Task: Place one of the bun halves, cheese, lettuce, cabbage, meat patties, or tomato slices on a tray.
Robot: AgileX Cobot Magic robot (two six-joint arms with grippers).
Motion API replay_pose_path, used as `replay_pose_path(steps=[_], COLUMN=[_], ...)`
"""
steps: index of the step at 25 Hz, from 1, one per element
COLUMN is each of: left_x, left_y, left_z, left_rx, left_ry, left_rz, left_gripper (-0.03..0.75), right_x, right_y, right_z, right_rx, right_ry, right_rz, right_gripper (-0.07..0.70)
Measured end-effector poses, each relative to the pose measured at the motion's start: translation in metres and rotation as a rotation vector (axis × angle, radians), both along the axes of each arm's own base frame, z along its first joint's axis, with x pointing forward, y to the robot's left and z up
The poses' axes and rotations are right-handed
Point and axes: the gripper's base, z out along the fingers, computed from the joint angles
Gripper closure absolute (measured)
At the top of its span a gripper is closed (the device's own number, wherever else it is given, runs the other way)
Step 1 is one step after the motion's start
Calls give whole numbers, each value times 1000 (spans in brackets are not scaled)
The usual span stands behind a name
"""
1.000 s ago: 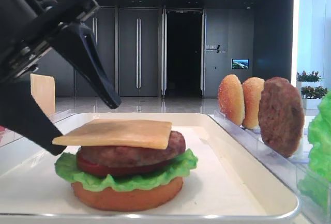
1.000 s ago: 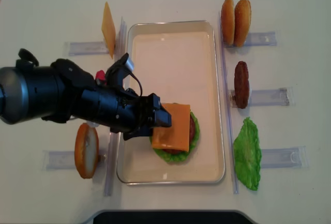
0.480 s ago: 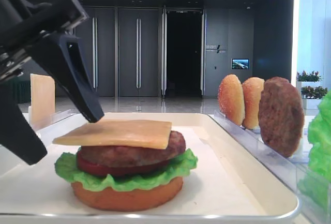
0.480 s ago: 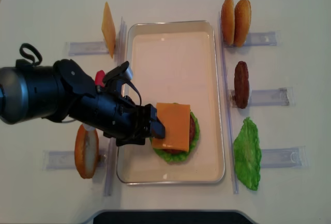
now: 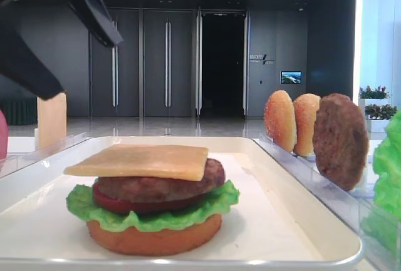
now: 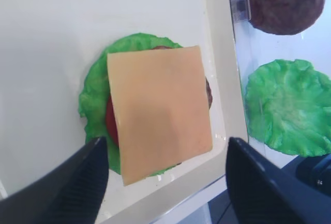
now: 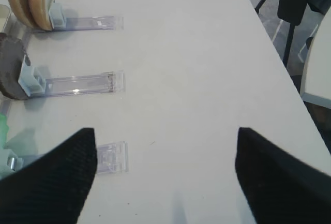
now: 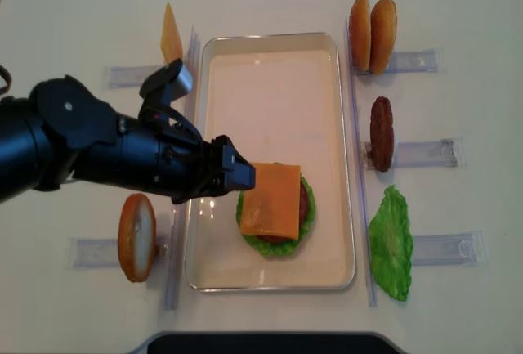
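A burger stack sits at the near end of the white tray (image 8: 270,60): flat bun half (image 5: 153,236), lettuce (image 5: 156,214), tomato slice (image 6: 111,123) and meat patty (image 5: 160,186). The square cheese (image 8: 272,200) lies flat on top, also in the left wrist view (image 6: 159,107). My left gripper (image 8: 239,176) hovers open above and to the left of the stack, touching nothing, its fingers (image 5: 94,8) well above the cheese. My right gripper (image 7: 165,131) stands open over bare table, holding nothing.
Clear racks flank the tray. On the right stand two domed bun halves (image 8: 372,33), a patty (image 8: 381,133) and a lettuce leaf (image 8: 391,242). On the left are a spare cheese slice (image 8: 171,37) and a bun half (image 8: 136,236).
My left gripper has risen and drawn back from the cheese, still open. The cheese stays flat on the stack.
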Motion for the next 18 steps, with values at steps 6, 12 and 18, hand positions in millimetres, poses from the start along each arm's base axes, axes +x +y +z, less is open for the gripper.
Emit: replay_pose_path(steps=[6, 12, 18], left_x=[13, 34, 38], left_y=[4, 13, 15], left_z=[50, 110, 146], left_rx=[133, 291, 313], left_ry=[-94, -214, -277], left_rz=[-31, 20, 40], left_gripper=[179, 179, 179], right_x=[0, 0, 0], right_y=[0, 0, 0], right_z=[0, 0, 0], right_rx=[0, 0, 0], right_ry=[0, 0, 0], right_rz=[0, 0, 0], right_gripper=[76, 76, 76])
